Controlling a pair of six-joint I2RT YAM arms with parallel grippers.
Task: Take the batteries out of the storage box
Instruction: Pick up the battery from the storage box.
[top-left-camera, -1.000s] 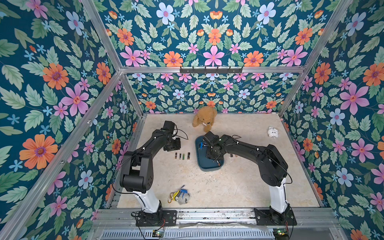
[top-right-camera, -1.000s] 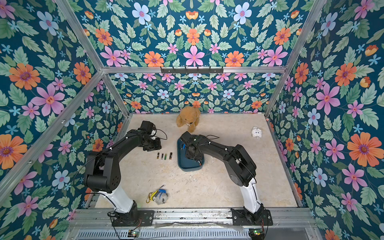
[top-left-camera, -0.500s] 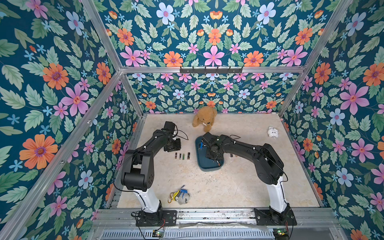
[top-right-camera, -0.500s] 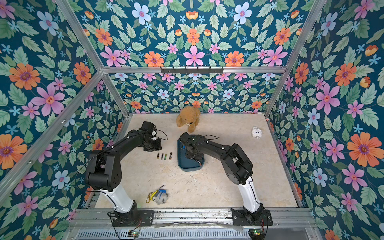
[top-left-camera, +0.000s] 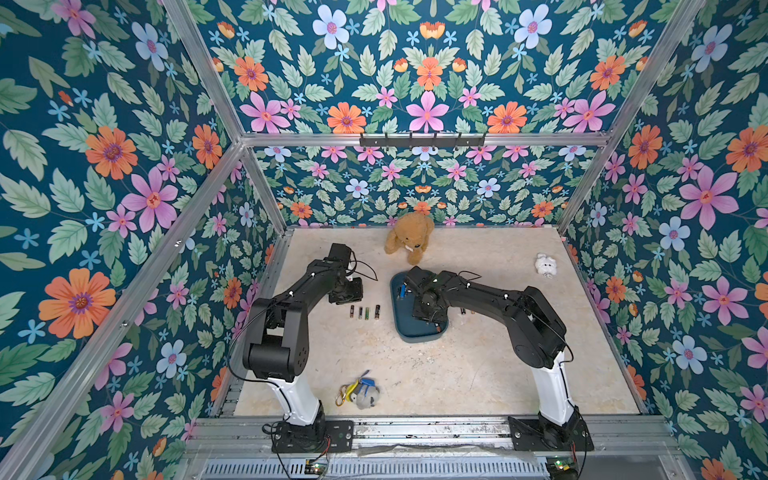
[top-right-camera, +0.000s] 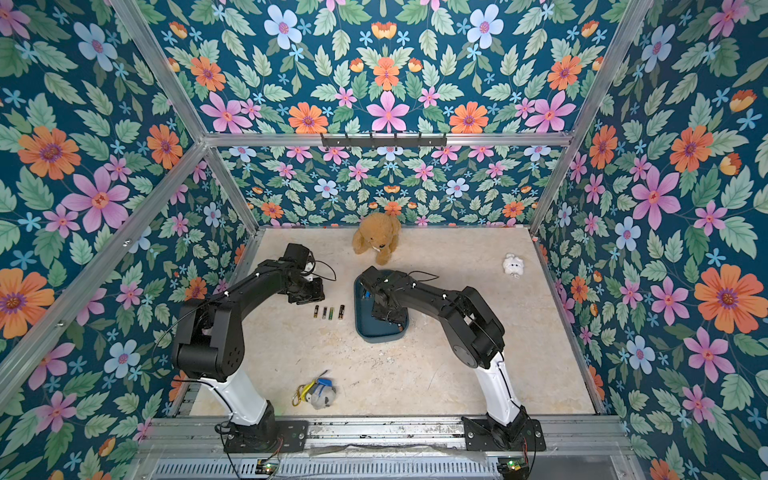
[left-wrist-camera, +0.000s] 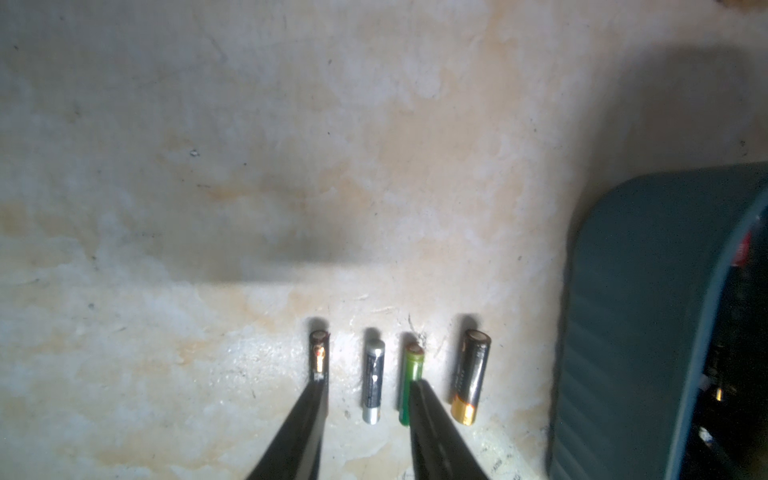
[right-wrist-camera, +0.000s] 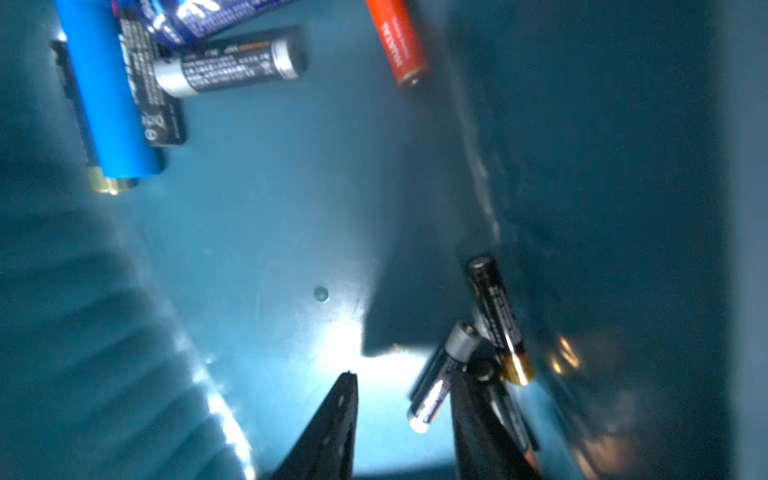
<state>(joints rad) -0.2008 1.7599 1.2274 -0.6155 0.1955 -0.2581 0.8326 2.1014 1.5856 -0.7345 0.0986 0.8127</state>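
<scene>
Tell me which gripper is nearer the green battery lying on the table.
Left. The left gripper hangs open just by the green battery, one jaw overlapping it in the wrist view. The right gripper is inside the storage box, beyond its wall.

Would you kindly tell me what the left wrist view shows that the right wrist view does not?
Left wrist only: four batteries in a row on the table, the open left gripper by them. Right wrist only: a blue battery and red battery inside the box, with the open right gripper. Both: the box.
</scene>
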